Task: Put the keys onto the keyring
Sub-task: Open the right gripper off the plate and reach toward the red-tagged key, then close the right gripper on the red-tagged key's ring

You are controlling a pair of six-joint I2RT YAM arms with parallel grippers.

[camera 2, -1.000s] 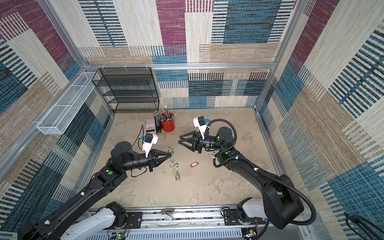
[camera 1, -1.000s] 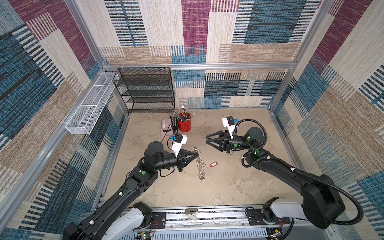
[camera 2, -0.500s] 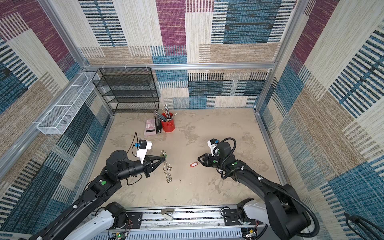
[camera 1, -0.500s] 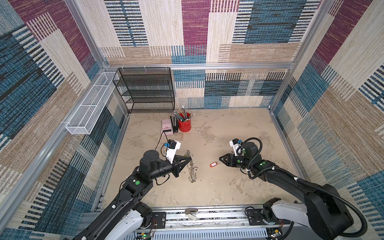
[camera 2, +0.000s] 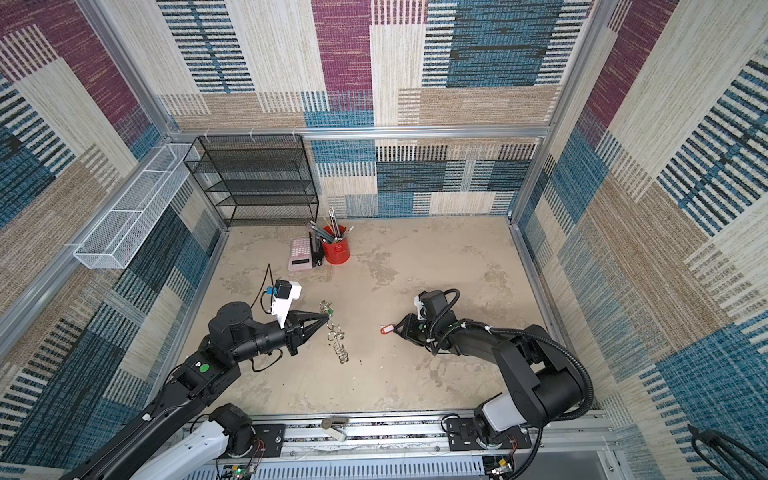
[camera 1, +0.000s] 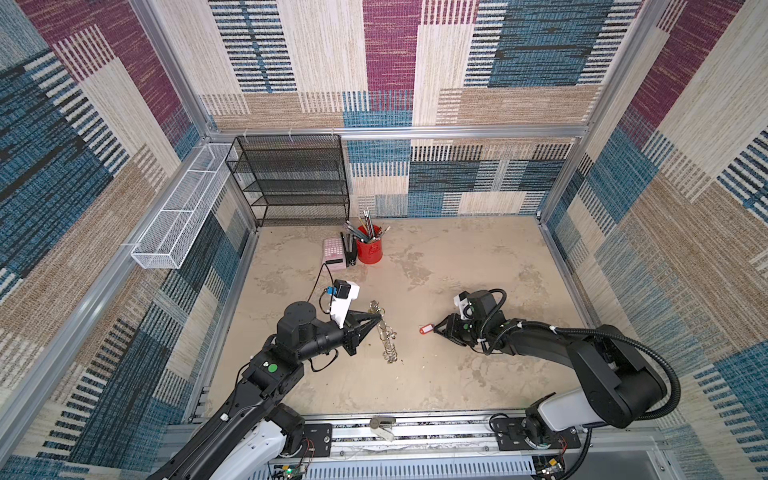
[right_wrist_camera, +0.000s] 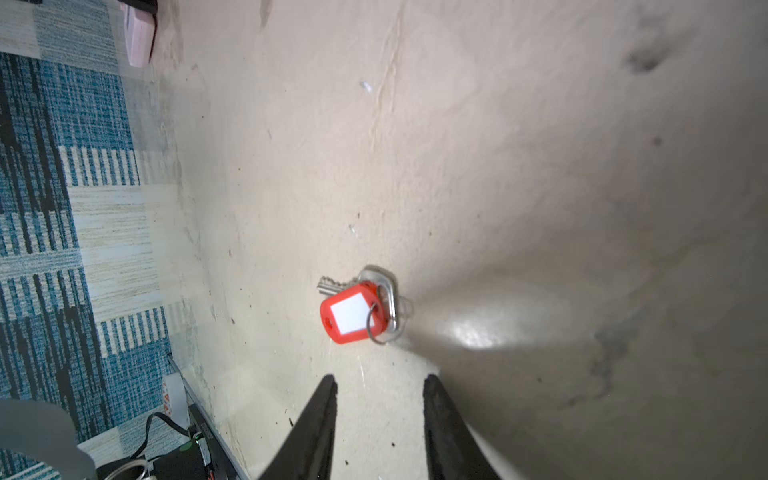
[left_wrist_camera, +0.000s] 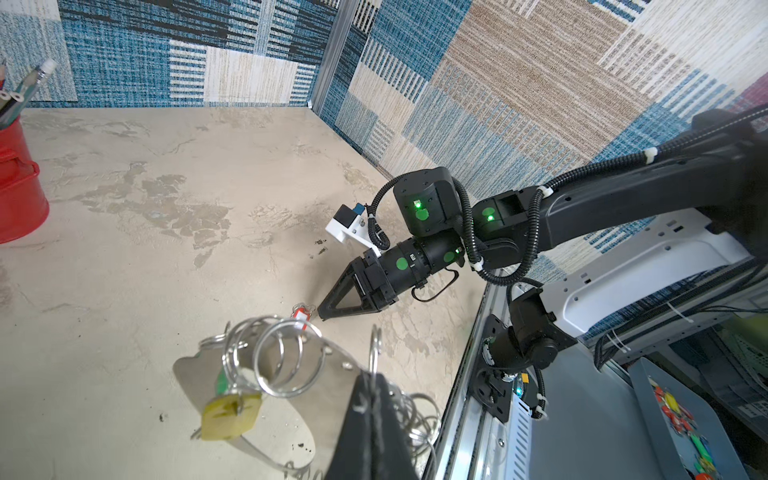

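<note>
- Patchwork-weave walls in blue, plum and beige enclose a mottled beige surface [camera 1: 457, 257], seen in both top views.
- A black mesh shelf [camera 1: 291, 178] stands against the back wall, and a white wire basket [camera 1: 178, 216] is fixed to the left-hand wall.
- Two black arms reach in from the near rail, facing each other across the middle of the surface.
- A red cup [camera 1: 369, 249] filled with pencils and a pink calculator [camera 1: 334, 251] sit side by side in front of the shelf.
- The left claw [camera 1: 377, 319] is pinched fully closed on the edge of the keyring [camera 1: 386, 336], a grey band hung with silver split rings. The left wrist view shows a yellow tag [left_wrist_camera: 230, 415] and a green tag [left_wrist_camera: 222, 380] hanging from it.
- The right claw [right_wrist_camera: 378, 380] is low over the surface, its jaws partly apart and gripping nothing.
- The red-tagged key [right_wrist_camera: 353, 318] lies flat on the surface just ahead of the right claw's tips, between the two claws and clear of the keyring.
</note>
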